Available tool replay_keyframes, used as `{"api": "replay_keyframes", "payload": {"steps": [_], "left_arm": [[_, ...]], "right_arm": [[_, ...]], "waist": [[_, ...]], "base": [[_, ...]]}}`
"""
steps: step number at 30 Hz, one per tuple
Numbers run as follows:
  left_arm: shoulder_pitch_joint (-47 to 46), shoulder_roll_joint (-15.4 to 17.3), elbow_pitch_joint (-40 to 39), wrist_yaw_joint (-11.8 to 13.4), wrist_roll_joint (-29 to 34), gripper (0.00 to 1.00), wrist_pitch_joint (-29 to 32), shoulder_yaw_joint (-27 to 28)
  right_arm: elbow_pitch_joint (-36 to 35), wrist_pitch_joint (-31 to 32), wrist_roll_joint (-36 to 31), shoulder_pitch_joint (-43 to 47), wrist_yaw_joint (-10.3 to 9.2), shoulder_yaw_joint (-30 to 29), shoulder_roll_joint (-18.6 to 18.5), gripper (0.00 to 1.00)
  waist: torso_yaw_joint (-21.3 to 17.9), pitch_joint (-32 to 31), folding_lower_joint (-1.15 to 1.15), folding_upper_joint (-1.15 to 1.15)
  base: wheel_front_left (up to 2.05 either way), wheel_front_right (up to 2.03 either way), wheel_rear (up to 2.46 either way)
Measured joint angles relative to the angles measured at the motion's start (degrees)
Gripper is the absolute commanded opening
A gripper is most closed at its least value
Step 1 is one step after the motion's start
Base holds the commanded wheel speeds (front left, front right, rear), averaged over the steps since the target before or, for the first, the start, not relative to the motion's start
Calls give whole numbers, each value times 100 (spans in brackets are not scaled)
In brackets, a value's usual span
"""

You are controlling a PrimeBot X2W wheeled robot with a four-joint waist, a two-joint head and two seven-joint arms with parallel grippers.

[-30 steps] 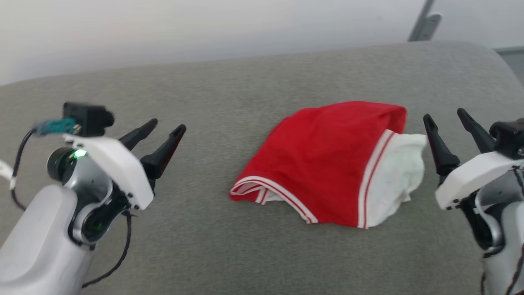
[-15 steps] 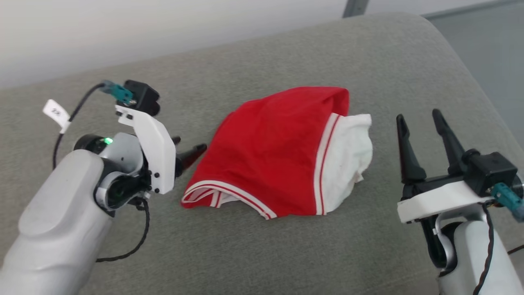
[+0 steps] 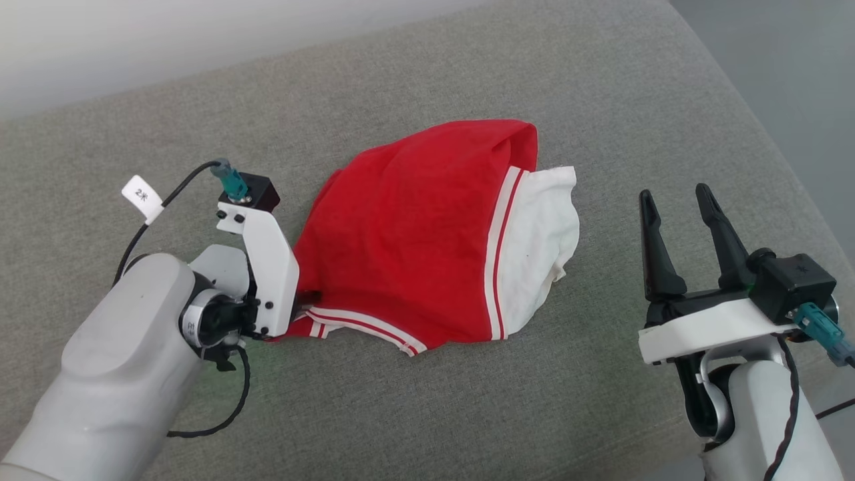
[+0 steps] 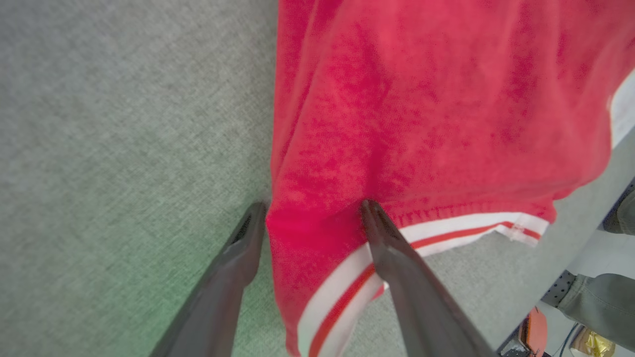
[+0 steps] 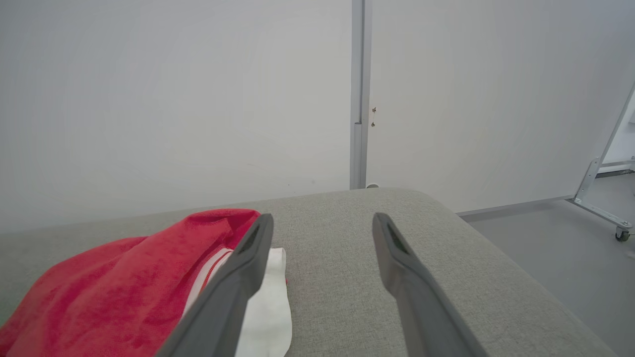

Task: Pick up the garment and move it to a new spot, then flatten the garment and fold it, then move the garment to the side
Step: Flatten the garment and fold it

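Within the last second the left hand (image 4: 312, 206) has been brought to the near left hem corner of the garment (image 3: 414, 240). Its fingers are spread astride a red fold and not yet clenched, so the pick-up is judged as only prepared. The right hand (image 3: 673, 192) is held released and empty, apart from the white sleeve. The garment lies crumpled in the middle of the grey cushion (image 3: 467, 414); behind it a white wall (image 5: 173, 99) is seen.

The scene is being lit brightly and evenly; faint shadows are being cast beneath the garment (image 3: 414, 247). In the left wrist view a green tint is being thrown onto the grey upholstery (image 4: 124, 248), and the fingers (image 4: 230, 277) are being blurred.
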Motion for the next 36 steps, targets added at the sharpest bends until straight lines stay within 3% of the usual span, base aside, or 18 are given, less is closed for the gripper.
{"api": "replay_keyframes", "payload": {"steps": [3,5,12,24,31,36], "left_arm": [[-76,-52,155,-29,22,100,-3,-48],[-118,-85,244,-77,-14,0,-53,-22],[-192,-78,411,-169,-89,0,-282,102],[93,701,453,71,-355,0,-565,620],[532,1326,342,388,-413,0,-690,903],[650,1416,-22,412,-567,0,-766,1085]], "right_arm": [[15,-37,40,-38,0,1,3,100],[31,-65,68,-81,0,-4,7,100],[55,-131,71,-102,0,-227,16,100],[41,-30,-92,79,-1,-554,20,100],[-26,74,-137,173,-1,-610,16,100],[-94,134,-144,244,-1,-608,13,100]], "waist": [[-13,68,0,0],[1,101,0,0],[231,85,0,0],[817,-165,0,0],[1076,-361,0,0],[1183,-453,0,0]], "base": [[0,0,0],[0,0,0],[0,0,0],[0,0,0],[0,0,0],[0,0,0]]}}
